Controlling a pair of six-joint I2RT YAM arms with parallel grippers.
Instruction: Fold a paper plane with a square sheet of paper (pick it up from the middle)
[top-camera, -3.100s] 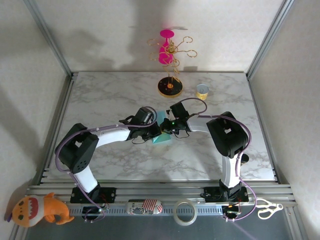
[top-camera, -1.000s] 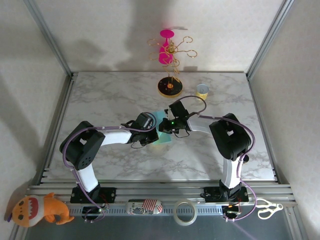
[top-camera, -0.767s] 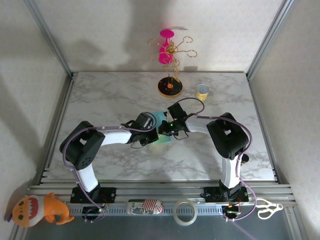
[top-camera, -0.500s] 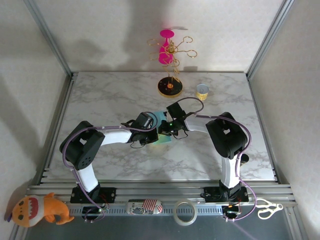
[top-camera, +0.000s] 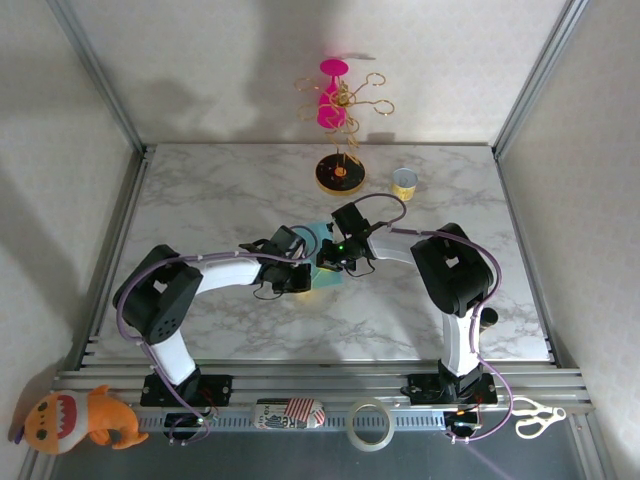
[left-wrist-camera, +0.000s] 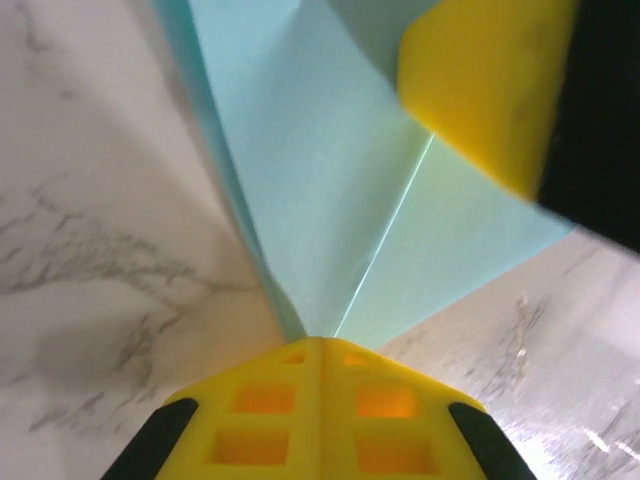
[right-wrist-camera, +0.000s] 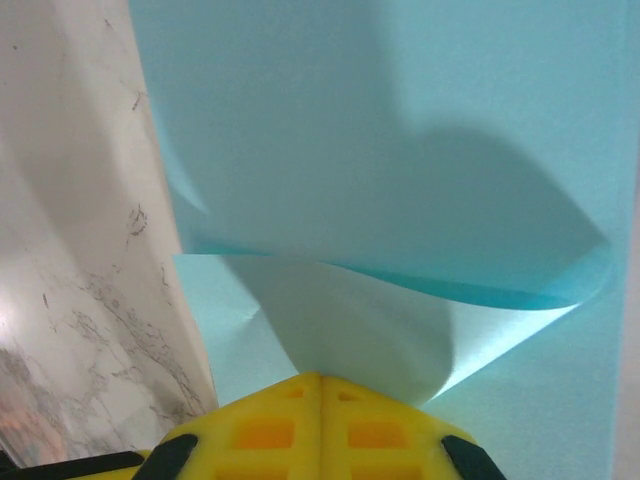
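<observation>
The square sheet of paper (top-camera: 316, 234) is teal and lies partly folded in the middle of the marble table, mostly under both grippers. In the left wrist view the paper (left-wrist-camera: 330, 170) shows a straight crease and narrows to a tip pinched in my left gripper (left-wrist-camera: 322, 345), which is shut on it. A yellow finger (left-wrist-camera: 480, 90) of the right gripper presses the paper further along. My right gripper (right-wrist-camera: 320, 378) is shut on a curled flap of the paper (right-wrist-camera: 400, 330), bent over a flat layer below. From above, the left gripper (top-camera: 304, 272) and right gripper (top-camera: 328, 258) almost touch.
A wire stand on a round black-and-yellow base (top-camera: 340, 175) holds a pink piece (top-camera: 332, 95) at the table's back, beside a small yellow cup (top-camera: 404, 183). On the front rail lie an orange plush toy (top-camera: 75, 418), a tape roll (top-camera: 368, 425) and scissors (top-camera: 532, 415).
The left gripper has crept slightly toward the front of the table, with the paper between it and the right gripper. The left has closed on the paper, and the right has stayed shut on it.
</observation>
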